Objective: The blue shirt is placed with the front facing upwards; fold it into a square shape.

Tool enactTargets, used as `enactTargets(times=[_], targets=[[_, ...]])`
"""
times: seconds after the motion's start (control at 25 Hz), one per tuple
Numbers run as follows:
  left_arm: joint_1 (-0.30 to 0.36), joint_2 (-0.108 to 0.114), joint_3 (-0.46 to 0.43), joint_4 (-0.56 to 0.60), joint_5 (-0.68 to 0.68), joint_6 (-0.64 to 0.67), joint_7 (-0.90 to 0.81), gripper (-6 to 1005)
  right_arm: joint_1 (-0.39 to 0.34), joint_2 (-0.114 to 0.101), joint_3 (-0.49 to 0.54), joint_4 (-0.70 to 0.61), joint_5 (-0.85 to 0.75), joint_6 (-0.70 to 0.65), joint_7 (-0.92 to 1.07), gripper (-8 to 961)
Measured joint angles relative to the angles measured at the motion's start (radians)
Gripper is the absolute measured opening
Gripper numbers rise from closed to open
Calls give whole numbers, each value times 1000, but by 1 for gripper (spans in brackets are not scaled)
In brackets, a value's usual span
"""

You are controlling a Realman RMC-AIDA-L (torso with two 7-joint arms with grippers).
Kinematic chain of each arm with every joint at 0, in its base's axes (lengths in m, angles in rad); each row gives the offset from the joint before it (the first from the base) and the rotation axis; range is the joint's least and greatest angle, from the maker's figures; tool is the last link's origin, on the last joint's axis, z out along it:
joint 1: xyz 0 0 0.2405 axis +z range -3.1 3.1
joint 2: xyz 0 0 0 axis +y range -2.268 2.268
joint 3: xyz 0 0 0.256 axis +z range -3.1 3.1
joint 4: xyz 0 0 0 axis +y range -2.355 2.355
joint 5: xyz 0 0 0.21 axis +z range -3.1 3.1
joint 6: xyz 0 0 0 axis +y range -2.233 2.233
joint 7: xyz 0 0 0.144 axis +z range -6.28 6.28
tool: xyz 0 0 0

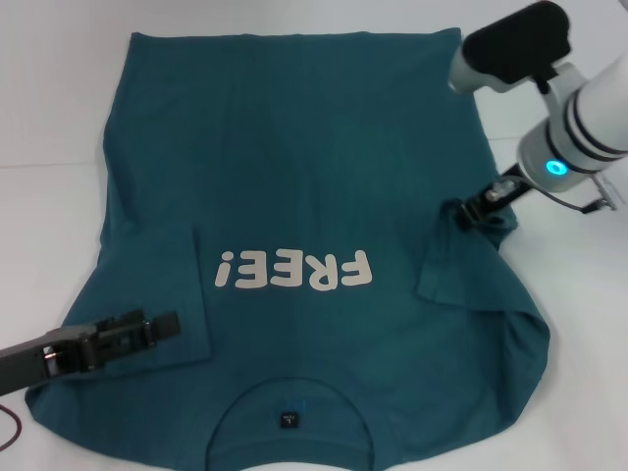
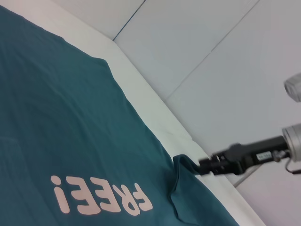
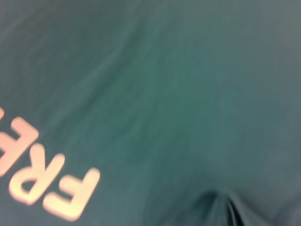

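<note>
Your left gripper (image 1: 169,325) hovers over the folded-in left sleeve; you can't tell its finger state. The blue shirt (image 1: 304,177) lies front-up on the white table (image 1: 49,118), and your right gripper (image 1: 469,211) is part open at its bunched right sleeve edge.

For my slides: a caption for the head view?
Right gripper is part open at the shirt sleeve; left gripper hovers over the other sleeve.

White right arm (image 1: 589,108) with blue light ring, black grippers, red cable
</note>
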State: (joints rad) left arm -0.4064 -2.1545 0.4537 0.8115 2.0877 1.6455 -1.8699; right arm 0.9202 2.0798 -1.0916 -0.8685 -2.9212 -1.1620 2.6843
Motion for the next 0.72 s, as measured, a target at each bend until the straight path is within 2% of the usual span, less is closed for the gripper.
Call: enactTargets(times=[0.16,0.32,0.48,0.72], targets=[[0,0,-3,0,0,-1,0,958,-6,-9,76,-14,0,-110,-8,322],[-2,-1,-3,0,0,-2,0,958,-20,-11,99,2,0,-115,-11,325],[-3,-2,-3,0,0,-3,-6,958,-29,-12,100,57,-6,-31,0,328],[-3,-2,-3,0,0,-2,-10,958,-34,-10,106,147,-8,175,21,333]])
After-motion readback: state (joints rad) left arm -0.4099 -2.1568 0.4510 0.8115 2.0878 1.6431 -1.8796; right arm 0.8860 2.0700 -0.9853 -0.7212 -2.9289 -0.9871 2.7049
